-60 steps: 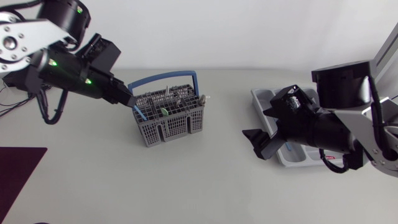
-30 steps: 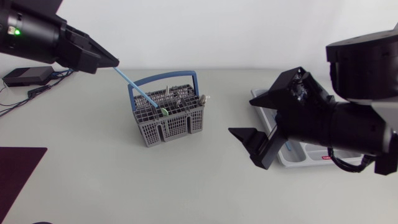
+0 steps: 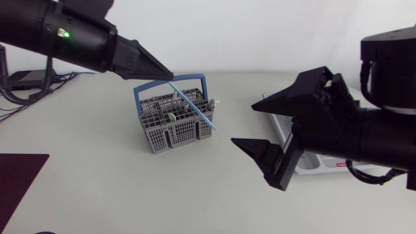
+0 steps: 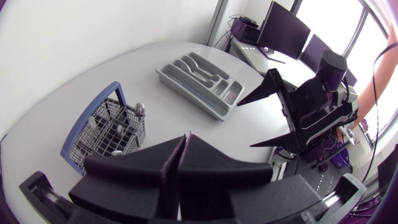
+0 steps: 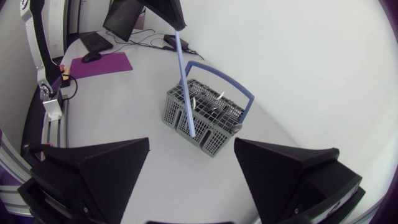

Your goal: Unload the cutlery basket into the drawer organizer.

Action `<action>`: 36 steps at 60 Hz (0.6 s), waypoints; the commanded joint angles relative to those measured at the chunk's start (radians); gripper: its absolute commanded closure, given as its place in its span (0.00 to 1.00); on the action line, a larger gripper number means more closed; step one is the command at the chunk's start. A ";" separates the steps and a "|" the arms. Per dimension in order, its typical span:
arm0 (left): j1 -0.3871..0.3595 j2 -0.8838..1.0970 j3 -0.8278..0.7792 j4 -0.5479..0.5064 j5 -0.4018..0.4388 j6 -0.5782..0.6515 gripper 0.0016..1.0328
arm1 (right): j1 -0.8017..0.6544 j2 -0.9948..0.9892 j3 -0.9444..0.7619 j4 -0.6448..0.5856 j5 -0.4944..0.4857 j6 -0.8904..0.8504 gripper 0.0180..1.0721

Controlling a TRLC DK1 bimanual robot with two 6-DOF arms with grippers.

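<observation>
A grey cutlery basket (image 3: 174, 123) with a blue handle stands at the table's middle, several pieces inside it. Above its handle my left gripper (image 3: 167, 75) is shut on the upper end of a long thin blue utensil (image 3: 195, 107), which slants down across the basket in the air. The right wrist view shows the utensil (image 5: 183, 87) hanging from the left gripper (image 5: 166, 14) over the basket (image 5: 205, 118). My right gripper (image 3: 243, 125) is open and empty, raised high to the basket's right. The grey drawer organizer (image 4: 202, 84) lies beyond it, mostly hidden in the head view.
A dark purple mat (image 3: 18, 185) lies at the table's front left corner. Bare table surface surrounds the basket. The raised right arm (image 3: 351, 133) covers most of the organizer's side of the table from above.
My left gripper has pulled the blue utensil up out of the basket and swung it right, over the handle. The right gripper has risen and moved left, fingers staying open.
</observation>
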 commanded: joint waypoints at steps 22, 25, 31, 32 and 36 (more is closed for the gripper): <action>-0.093 0.148 0.015 0.031 0.061 -0.037 0.86 | 0.017 0.182 0.045 0.061 -0.045 -0.006 0.18; -0.098 0.156 0.018 0.029 0.064 -0.038 0.86 | 0.017 0.195 0.051 0.070 -0.045 -0.006 0.25; -0.104 0.167 0.028 0.023 0.070 -0.038 0.86 | 0.012 0.229 0.062 0.079 -0.046 -0.006 0.32; -0.104 0.168 0.029 0.023 0.072 -0.038 0.86 | 0.011 0.235 0.063 0.081 -0.051 -0.006 0.34; -0.104 0.173 0.037 0.018 0.078 -0.041 0.86 | 0.002 0.253 0.065 0.095 -0.065 -0.006 0.42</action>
